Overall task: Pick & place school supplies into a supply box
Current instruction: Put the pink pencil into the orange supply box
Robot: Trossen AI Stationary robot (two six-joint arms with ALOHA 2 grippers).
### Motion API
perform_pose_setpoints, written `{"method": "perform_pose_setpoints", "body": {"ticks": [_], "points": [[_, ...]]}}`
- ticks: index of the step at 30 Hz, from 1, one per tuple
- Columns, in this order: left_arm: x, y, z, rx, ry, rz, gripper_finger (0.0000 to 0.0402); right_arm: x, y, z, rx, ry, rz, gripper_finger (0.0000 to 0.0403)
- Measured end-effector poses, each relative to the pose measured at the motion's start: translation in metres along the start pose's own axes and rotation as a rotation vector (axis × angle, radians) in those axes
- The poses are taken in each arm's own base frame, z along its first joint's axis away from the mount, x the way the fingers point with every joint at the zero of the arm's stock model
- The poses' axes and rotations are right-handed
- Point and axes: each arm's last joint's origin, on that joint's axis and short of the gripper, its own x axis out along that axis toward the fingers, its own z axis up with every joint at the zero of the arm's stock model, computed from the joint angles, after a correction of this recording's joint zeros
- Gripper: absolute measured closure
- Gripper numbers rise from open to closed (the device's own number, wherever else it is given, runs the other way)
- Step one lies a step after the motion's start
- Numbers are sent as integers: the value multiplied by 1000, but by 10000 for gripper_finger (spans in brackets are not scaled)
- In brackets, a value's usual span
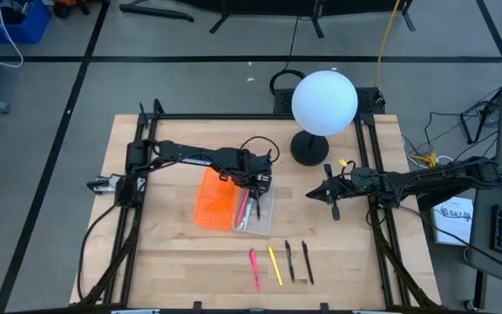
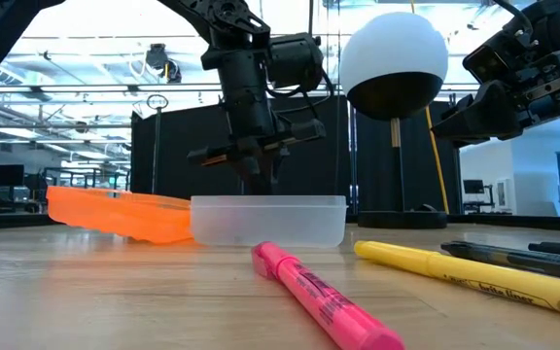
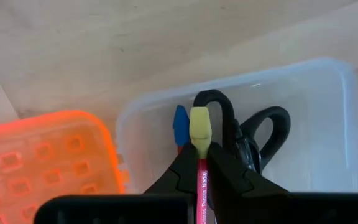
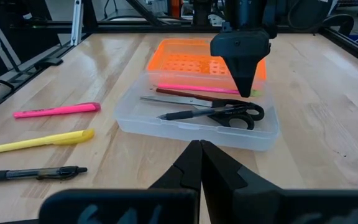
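Four pens lay on the table on the near side of the supply box, well apart from it: a pink highlighter, a yellow highlighter and two dark pens. Inside the supply box rested the black-handled scissors and a red-orange pencil. Directly above the box, the left gripper pinched a pink pencil by its eraser end, the rest of the shaft lying low over the tray, possibly touching its floor, though the angle left that unclear. To the left of the box lay its orange panel. Off to the box's right, near the lamp, the right gripper waited with its fingers pressed together on nothing. The likeliest mishap: letting go while the pencil sat on the scissors' handles could have sent it rolling onto the box's rim or the panel; lifting before the fingers parted could have dragged the pencil back out.
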Motion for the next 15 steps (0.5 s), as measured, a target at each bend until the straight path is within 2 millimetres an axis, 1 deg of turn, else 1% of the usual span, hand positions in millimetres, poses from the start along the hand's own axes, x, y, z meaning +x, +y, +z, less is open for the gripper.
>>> {"method": "perform_pose_setpoints", "body": {"ticks": [12, 15], "points": [[0, 0, 0, 12, -2, 1, 380, 0, 0, 0, 0, 0, 0, 403], [4, 3, -2, 2, 6, 13, 380, 0, 0, 0, 0, 0, 0, 403]]}}
